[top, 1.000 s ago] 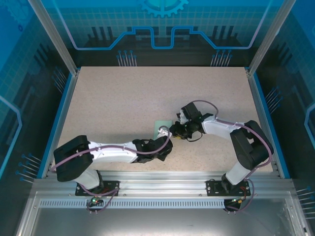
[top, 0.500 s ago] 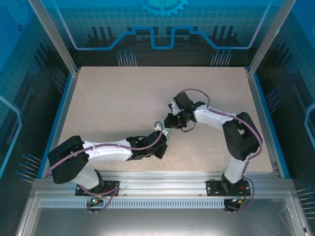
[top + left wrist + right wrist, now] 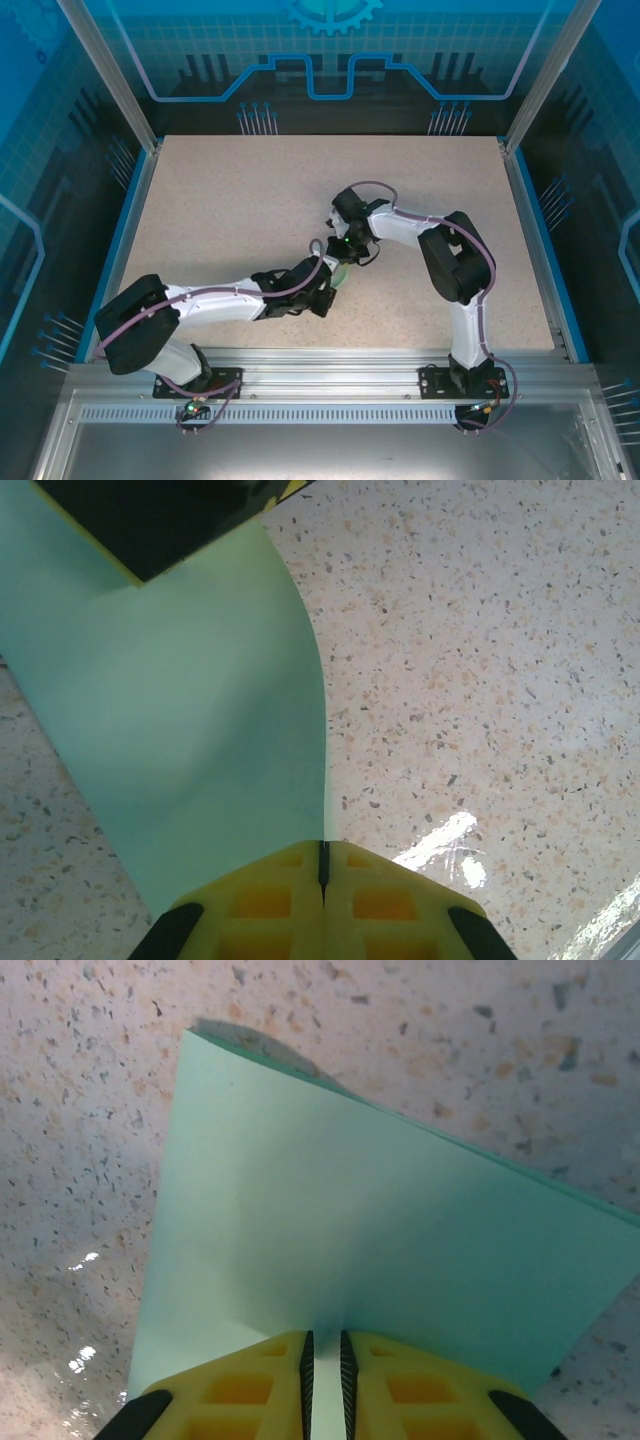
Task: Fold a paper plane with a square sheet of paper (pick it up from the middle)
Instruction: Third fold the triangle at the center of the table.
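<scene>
Honestly, this looks like the very start of the folding. The square sheet of paper (image 3: 200, 730) is partly lifted off the table (image 3: 250, 190) and pinched from one side, and I don't see a proper crease or any dart shape yet. In the overhead view it's just a sliver of pale green (image 3: 343, 270) near the middle of the frame, where the two arms meet.

The left gripper (image 3: 322, 852) has its yellow fingers pressed flat together on one edge of the sheet, at the bottom of its own view. The right gripper (image 3: 323, 1345) is slightly open, low over the sheet, with a thin strip of paper showing in the slit between its fingers. Between the two grippers the paper bows in a curve.

My guess at the next move is bringing two edges together so they line up, then laying the sheet down and pressing the centre crease. If the left grip slips, the fold will come out skewed.

Hard to make out:
- From above, the arms cover nearly all of the sheet.
- The dark block (image 3: 170, 515) with a yellow edge at the upper left of the left wrist view is probably the other gripper, but it's cut off.
- The darker line along the sheet's upper right edge in the right wrist view could be shadow or a second layer. I can't tell which.
</scene>
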Robot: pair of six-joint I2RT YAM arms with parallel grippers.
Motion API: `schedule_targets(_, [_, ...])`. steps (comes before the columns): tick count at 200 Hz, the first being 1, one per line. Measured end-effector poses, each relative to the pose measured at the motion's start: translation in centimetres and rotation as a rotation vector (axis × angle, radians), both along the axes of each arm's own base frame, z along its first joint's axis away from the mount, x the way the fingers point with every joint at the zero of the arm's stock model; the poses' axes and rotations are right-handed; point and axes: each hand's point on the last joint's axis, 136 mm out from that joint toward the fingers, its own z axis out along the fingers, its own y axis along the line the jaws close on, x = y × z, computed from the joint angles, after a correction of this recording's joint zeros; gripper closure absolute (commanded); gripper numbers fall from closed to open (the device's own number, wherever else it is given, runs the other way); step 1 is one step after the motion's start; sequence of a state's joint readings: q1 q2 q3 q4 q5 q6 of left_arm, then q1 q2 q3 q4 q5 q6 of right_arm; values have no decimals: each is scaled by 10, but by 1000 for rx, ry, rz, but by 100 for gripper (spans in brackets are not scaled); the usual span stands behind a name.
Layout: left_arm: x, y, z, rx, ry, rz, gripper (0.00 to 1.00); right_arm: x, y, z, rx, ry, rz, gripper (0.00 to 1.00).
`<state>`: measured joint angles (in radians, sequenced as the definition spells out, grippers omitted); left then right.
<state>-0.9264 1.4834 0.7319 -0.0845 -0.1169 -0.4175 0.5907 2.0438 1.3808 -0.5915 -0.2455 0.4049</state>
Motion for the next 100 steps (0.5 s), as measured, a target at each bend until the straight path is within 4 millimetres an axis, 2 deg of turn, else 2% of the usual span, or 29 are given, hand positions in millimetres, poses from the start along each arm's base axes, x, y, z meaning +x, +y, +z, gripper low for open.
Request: schedule_targets(100, [17,17,-3,-52,62,14,99,-5,1,0,-28,-17,114,84])
